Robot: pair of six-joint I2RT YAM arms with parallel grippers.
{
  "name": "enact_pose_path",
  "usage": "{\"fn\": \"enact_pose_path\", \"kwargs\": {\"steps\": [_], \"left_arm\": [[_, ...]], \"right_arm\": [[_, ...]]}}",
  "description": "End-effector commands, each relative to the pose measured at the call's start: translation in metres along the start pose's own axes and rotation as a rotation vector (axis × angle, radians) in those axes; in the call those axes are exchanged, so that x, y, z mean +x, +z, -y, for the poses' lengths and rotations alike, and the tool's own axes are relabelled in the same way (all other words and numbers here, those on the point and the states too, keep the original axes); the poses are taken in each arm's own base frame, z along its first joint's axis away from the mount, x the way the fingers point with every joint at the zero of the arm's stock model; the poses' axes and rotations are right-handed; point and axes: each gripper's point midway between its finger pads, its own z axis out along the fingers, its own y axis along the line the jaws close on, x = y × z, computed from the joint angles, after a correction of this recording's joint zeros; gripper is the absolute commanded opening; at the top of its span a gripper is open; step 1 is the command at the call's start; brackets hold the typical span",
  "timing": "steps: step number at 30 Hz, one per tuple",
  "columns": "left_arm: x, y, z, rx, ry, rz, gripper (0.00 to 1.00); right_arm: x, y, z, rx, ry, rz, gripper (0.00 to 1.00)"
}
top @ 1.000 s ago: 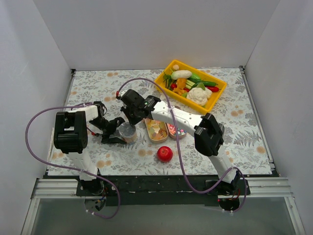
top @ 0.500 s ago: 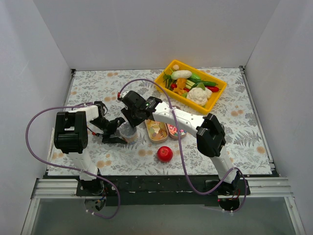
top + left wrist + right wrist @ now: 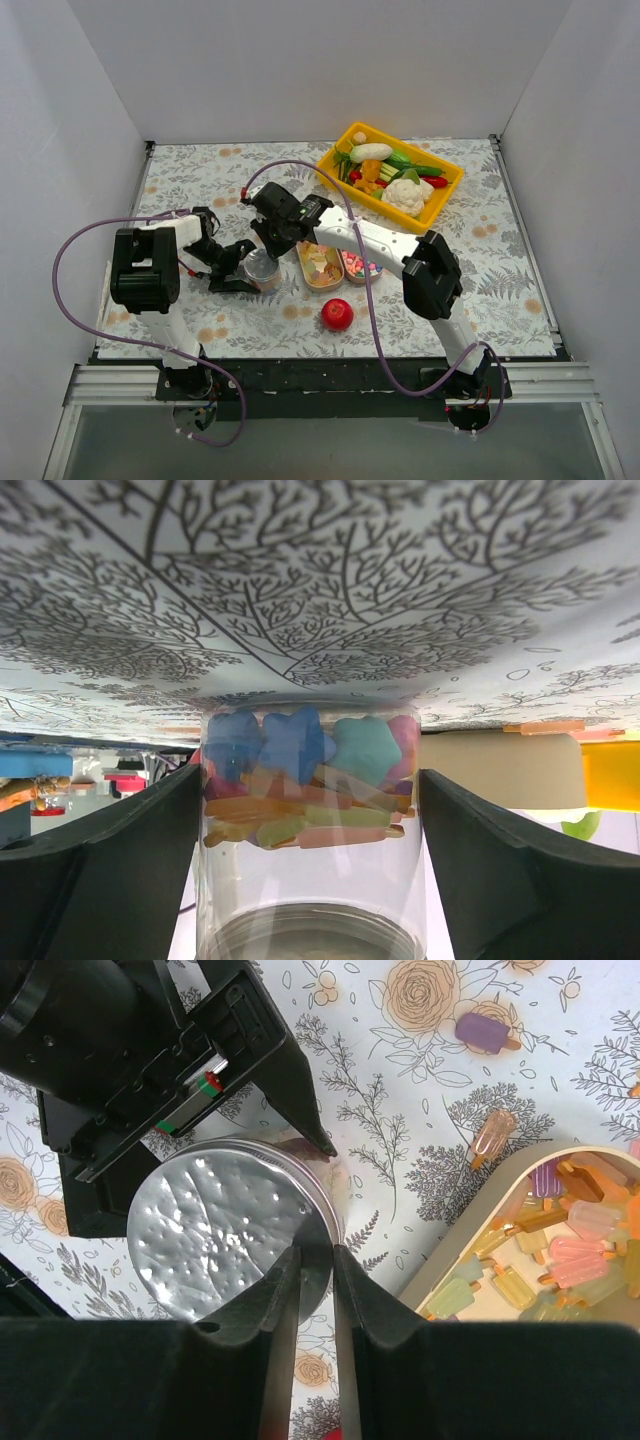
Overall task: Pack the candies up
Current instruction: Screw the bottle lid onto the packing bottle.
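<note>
Within left pincer (image 3: 310, 790), jar (image 3: 310, 900) of candies (image 3: 300, 750), right pincer (image 3: 312, 1260) at lid's rim

Yellow bin (image 3: 447, 202), 1 o'clock on the surface (image 3: 200, 180), set askew; holds heaped toy vegetables, among them a white cauliflower (image 3: 405, 196), green pods, red and orange pieces. Glossy red fruit (image 3: 337, 314), 6 o'clock, near the front edge. Surface printed with flowers and ferns.

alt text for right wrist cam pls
Right gripper, fingers nearly closed, at the rim of a silver metal lid on a jar held by the black left gripper. Right: cream oval tray of pastel popsicle-shaped candies; two more loose on floral cloth.
</note>
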Motion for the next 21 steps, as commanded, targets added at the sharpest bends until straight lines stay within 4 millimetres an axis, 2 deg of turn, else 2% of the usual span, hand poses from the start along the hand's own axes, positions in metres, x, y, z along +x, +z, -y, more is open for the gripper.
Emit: {"fn": "enact_pose_path", "kwargs": {"steps": [1,3,4,7,11,12,17,20,21], "left_arm": [[0.013,0.04,-0.033,-0.133,-0.097,-0.182,0.72],[0.013,0.039,-0.031,-0.127,-0.094,-0.182,0.72],[0.013,0.039,-0.03,-0.126,-0.096,-0.18,0.72],[0.013,0.039,-0.027,-0.121,-0.093,-0.179,0.72],[0.013,0.039,-0.025,-0.118,-0.099,-0.18,0.72],[0.012,0.04,-0.026,-0.123,-0.103,-0.179,0.72],[0.011,0.041,-0.025,-0.123,-0.102,-0.176,0.72],[0.011,0.041,-0.03,-0.128,-0.1,-0.175,0.72],[0.011,0.042,-0.032,-0.131,-0.102,-0.174,0.72]], "right_arm": [[0.015,-0.004,0.001,-0.032,0.034,-0.037,0.25],[0.022,-0.004,0.0,-0.042,0.043,-0.05,0.25],[0.036,-0.004,-0.004,-0.076,0.051,-0.082,0.25],[0.048,-0.009,-0.014,-0.141,0.07,-0.11,0.22],[0.071,-0.013,-0.016,-0.161,0.088,-0.148,0.21],[0.069,-0.02,-0.019,-0.175,0.081,-0.134,0.21],[0.064,-0.028,-0.023,-0.204,0.046,-0.079,0.18],[0.048,-0.032,-0.001,-0.068,0.076,-0.026,0.18],[0.031,-0.039,0.011,-0.017,0.091,0.021,0.19]]}}
